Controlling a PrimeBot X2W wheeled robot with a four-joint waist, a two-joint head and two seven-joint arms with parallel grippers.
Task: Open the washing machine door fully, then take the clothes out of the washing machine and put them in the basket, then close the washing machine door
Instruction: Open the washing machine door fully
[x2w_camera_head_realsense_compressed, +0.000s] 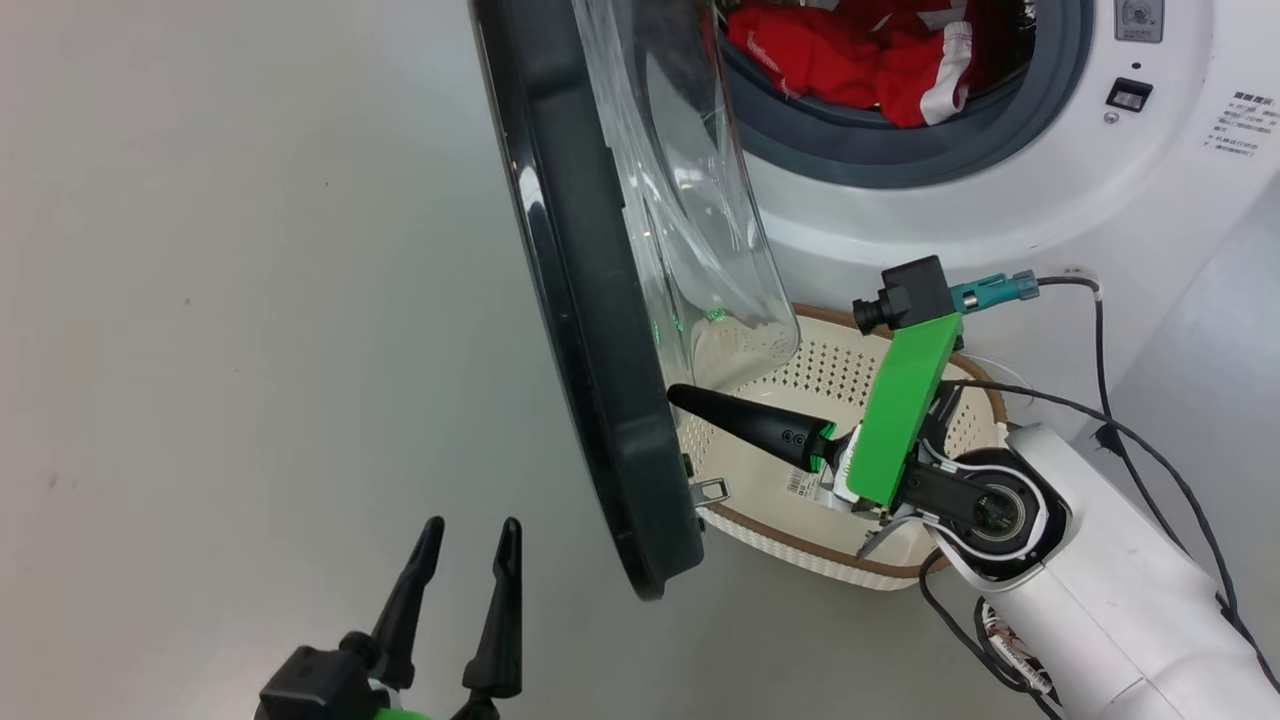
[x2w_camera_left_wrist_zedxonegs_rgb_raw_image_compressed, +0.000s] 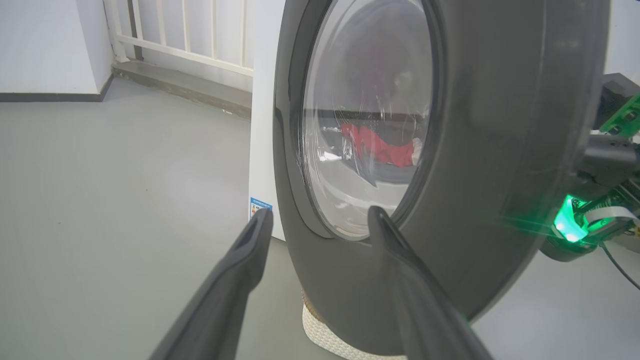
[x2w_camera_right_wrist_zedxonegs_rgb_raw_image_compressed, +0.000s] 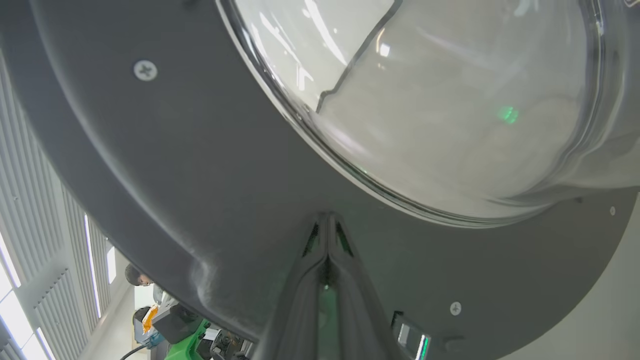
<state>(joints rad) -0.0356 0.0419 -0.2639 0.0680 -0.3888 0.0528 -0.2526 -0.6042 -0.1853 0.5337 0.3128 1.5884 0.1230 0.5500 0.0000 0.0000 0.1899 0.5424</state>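
No wording clear enough to read. On the white front of the washing machine (x2w_camera_head_realsense_compressed: 1000, 225), a block of small dark print (x2w_camera_head_realsense_compressed: 1240, 122) (characters too fine to make out). On the basket (x2w_camera_head_realsense_compressed: 830, 375), a paper label (x2w_camera_head_realsense_compressed: 797, 484) with barcode, digits illegible. On the machine's side, a blue sticker (x2w_camera_left_wrist_zedxonegs_rgb_raw_image_compressed: 260, 206), blurred.

1. Head view: bright, even, soft light; the grey floor (x2w_camera_head_realsense_compressed: 250, 300) carries barely any shadow.
2. White glare streaks the glossy washing machine door (x2w_camera_head_realsense_compressed: 585, 330) and its glass.
3. Left wrist view: the left gripper (x2w_camera_left_wrist_zedxonegs_rgb_raw_image_compressed: 320, 212) is blurred near the lens; a green lamp (x2w_camera_left_wrist_zedxonegs_rgb_raw_image_compressed: 567, 227) at right tints the door's rim.
4. Right wrist view: ceiling lights (x2w_camera_right_wrist_zedxonegs_rgb_raw_image_compressed: 92, 270), lower left, burn out white; edges bend.
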